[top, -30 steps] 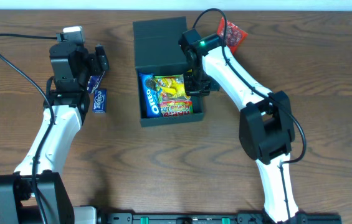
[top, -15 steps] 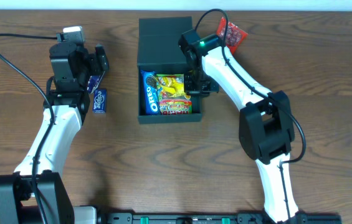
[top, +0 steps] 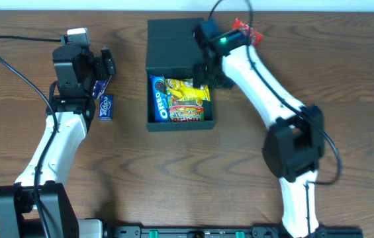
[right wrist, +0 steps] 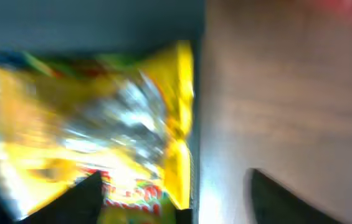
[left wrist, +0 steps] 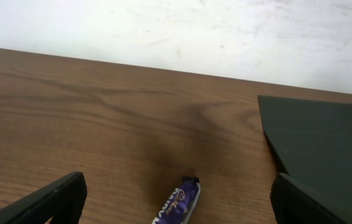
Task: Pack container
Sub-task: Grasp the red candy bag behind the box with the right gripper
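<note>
container (top: 171, 38) holds snack packets (top: 180, 99); left claw (left wrist: 177, 191) released, right claw (right wrist: 176, 185) blurry, seemingly released.

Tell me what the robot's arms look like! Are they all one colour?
No, two colours. The left arm and the right arm have smooth white tube-shaped parts joined by chunky black joints. A thin black cable trails from the left one, and a small green light glows on the right one. The left claw and right claw are dark, with flat fingers.
</note>
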`<action>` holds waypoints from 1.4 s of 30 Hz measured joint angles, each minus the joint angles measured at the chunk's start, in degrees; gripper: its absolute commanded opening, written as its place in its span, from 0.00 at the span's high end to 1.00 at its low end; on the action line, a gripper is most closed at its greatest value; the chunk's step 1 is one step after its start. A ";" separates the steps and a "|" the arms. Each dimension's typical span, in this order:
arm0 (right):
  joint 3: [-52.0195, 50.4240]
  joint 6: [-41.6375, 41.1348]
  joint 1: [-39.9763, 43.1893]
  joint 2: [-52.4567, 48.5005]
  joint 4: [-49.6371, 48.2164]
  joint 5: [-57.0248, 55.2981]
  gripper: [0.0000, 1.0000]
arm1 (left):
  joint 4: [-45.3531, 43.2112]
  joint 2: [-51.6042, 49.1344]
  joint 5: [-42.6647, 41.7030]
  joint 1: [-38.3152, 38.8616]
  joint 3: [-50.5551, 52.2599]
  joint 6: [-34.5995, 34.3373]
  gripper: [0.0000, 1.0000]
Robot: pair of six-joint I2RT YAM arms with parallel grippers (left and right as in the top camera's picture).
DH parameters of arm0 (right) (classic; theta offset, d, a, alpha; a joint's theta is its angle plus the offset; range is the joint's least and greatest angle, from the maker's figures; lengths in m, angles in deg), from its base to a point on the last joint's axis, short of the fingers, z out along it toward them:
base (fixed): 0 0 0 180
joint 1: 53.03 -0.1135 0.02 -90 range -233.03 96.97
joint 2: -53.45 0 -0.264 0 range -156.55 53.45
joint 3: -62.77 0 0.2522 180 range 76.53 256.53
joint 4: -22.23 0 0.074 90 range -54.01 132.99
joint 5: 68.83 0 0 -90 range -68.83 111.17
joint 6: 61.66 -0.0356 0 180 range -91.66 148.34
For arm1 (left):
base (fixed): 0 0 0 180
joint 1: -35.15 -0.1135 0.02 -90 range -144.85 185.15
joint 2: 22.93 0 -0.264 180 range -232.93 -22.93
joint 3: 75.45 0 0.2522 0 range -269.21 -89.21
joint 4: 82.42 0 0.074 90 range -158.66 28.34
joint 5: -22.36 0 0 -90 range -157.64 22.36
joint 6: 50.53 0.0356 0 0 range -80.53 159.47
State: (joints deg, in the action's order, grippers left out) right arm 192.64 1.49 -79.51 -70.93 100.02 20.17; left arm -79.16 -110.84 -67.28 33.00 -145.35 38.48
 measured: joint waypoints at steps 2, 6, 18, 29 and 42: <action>0.92 0.92 0.39 3.02 -4.59 -1.49 0.01 | 0.00 0.00 0.00 0.00 0.00 0.00 0.05; 2.16 3.91 2.27 5.57 -12.48 -3.34 0.01 | 0.02 0.00 -0.02 0.00 0.00 0.00 0.05; 2.19 0.02 11.19 -3.41 -30.40 -9.79 0.06 | 1.27 0.00 -0.04 0.00 0.00 0.00 0.05; 2.19 -2.34 13.62 -13.29 -36.87 -10.43 0.11 | 1.70 0.00 -0.02 0.00 0.00 0.00 0.05; 2.43 -5.27 13.77 -19.17 -33.92 -11.15 0.82 | 1.68 0.00 -0.02 0.00 0.00 0.00 0.05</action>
State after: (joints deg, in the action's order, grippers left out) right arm 195.07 -3.78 -65.74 -90.10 66.10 9.03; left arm -77.48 -110.84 -67.30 33.00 -145.35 38.48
